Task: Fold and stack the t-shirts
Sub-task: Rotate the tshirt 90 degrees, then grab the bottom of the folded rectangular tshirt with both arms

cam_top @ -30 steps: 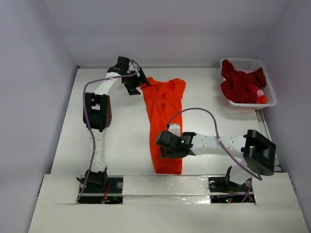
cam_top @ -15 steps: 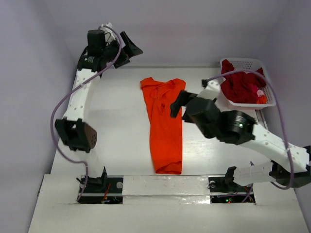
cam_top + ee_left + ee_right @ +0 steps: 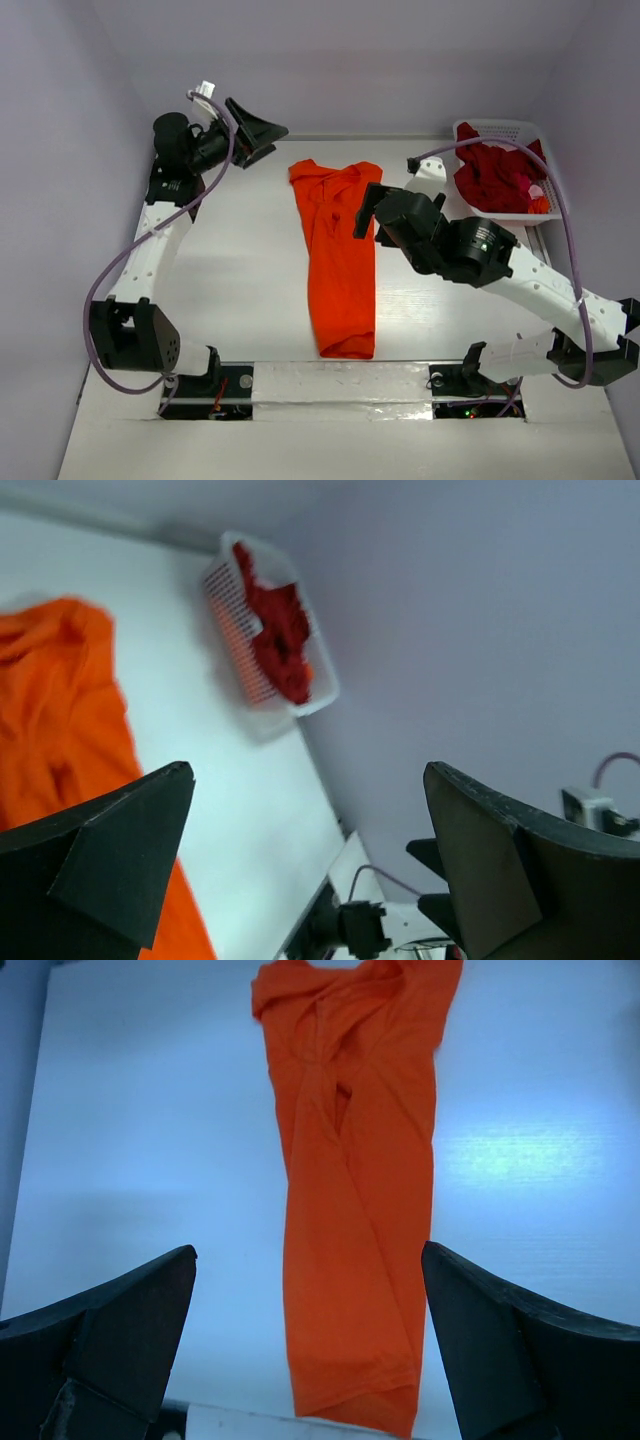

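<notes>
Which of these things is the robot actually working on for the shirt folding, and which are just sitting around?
Part of the job:
- orange t-shirt, lying lengthwise on the table

Just there:
- dark red t-shirt, crumpled in the basket
- white plastic basket
- pink and orange scraps in the basket, too small to identify
</notes>
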Robot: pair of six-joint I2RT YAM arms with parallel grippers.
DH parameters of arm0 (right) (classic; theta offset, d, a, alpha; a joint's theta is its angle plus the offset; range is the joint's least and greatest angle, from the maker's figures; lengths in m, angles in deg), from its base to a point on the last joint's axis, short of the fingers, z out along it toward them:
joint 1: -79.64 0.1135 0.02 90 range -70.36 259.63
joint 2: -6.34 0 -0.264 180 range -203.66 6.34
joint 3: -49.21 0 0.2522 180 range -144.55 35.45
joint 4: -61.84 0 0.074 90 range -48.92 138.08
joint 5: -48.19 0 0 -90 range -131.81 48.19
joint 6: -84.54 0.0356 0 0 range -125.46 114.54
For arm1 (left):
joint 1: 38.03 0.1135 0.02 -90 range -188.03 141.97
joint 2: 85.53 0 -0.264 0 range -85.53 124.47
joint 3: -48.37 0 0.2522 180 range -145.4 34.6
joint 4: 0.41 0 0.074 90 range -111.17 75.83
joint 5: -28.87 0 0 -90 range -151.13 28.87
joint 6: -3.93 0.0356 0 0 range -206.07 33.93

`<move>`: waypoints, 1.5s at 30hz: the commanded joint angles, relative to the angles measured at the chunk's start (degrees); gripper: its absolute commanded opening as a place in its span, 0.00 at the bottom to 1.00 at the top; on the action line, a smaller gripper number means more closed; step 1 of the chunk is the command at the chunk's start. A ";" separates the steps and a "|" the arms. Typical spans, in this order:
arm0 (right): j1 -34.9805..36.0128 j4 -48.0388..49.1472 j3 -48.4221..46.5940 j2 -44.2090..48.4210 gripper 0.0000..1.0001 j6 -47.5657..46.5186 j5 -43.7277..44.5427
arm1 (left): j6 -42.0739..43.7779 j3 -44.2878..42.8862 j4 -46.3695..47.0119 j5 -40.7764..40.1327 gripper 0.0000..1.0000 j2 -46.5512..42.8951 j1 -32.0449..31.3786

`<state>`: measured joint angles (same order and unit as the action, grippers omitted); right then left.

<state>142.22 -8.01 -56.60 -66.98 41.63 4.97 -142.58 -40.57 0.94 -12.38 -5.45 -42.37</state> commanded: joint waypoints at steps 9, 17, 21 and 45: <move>-0.98 -1.84 5.29 6.93 1.00 3.97 -9.52 | 23.39 7.93 -29.54 -25.21 0.99 -20.65 -10.69; -0.98 5.82 13.03 13.56 1.00 4.07 -9.95 | 21.35 9.96 -35.30 -19.90 0.98 -18.20 -12.18; -1.68 2.41 14.97 9.17 0.90 3.44 -17.51 | 23.55 13.64 -49.37 -25.90 0.93 -17.49 -13.50; -1.68 11.71 47.22 19.79 0.82 13.90 -44.93 | 12.22 40.81 -54.32 -12.81 0.86 -33.50 -27.03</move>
<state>140.78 -1.06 -9.89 -47.70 53.58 -35.97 -127.59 -1.08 -57.94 -29.14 -39.75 -67.51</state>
